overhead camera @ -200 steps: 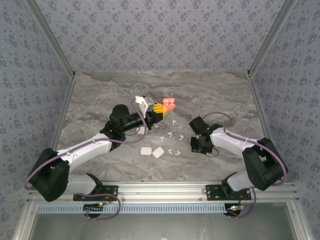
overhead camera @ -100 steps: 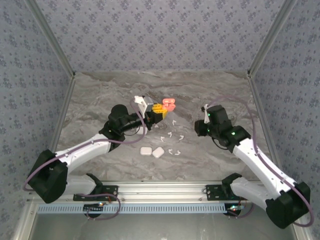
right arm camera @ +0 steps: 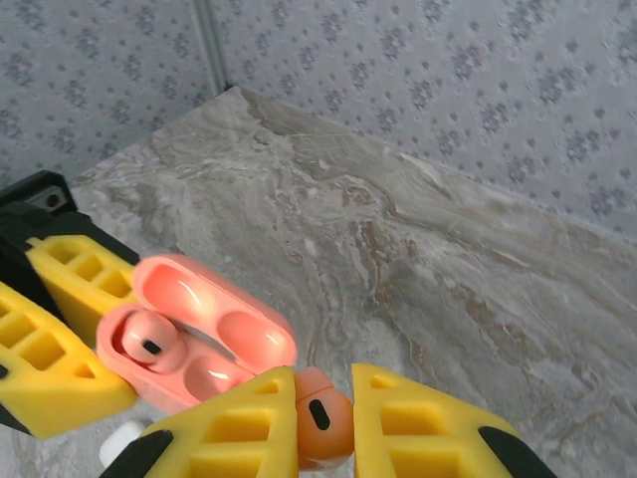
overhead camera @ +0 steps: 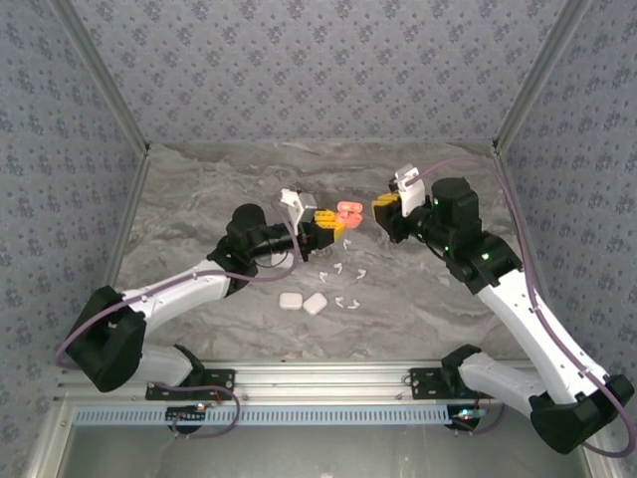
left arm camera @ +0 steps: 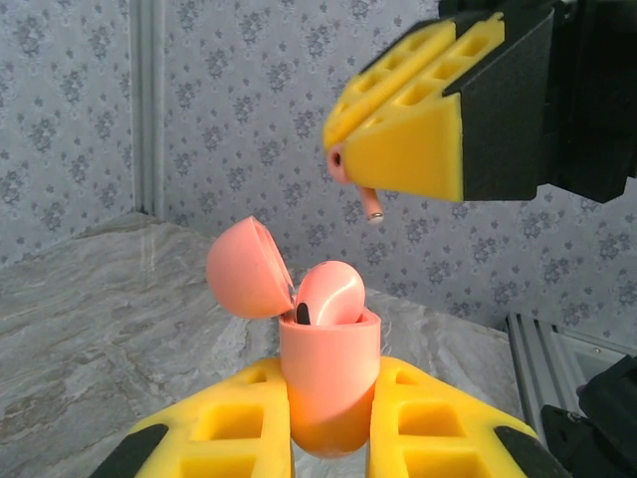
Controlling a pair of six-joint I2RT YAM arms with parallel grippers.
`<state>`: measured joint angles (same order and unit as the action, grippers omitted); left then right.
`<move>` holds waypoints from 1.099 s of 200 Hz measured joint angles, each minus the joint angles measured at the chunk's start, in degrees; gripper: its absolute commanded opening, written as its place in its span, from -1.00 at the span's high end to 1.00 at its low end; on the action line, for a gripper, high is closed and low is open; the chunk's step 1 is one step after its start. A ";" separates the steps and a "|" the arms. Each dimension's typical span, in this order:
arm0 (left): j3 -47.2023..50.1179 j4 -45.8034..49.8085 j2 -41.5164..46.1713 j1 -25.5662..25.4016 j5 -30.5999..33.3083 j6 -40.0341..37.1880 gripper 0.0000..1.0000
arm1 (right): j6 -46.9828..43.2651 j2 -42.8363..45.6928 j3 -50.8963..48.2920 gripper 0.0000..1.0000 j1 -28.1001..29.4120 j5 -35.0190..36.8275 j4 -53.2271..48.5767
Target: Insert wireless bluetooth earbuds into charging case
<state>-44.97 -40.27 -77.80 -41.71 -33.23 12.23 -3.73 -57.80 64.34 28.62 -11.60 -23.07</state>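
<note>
Right wrist: end effector point(right arm camera: 324, 396) pinches coral earbud point(right arm camera: 318, 418).

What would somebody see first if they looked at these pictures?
The open pink case jumps out first, pinched upright in the left gripper with one pink earbud already sitting inside. Close above it, the right gripper pinches a second pink earbud. Nearby, little white earbuds lie scattered on the marbled table.
</note>
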 measured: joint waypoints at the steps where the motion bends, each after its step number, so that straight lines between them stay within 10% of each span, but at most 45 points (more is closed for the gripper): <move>1: -0.02 -0.02 -0.02 0.00 -0.02 0.04 1.00 | -0.11 -0.04 0.04 0.67 0.02 -0.02 0.02; 220: -0.46 -2.45 -1.51 -0.33 -0.85 2.01 1.00 | -5.81 -4.28 0.87 0.70 1.79 -2.71 -0.26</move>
<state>-45.43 -42.72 -79.31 -42.04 -34.09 14.24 -9.54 -62.08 65.21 30.41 -14.31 -23.33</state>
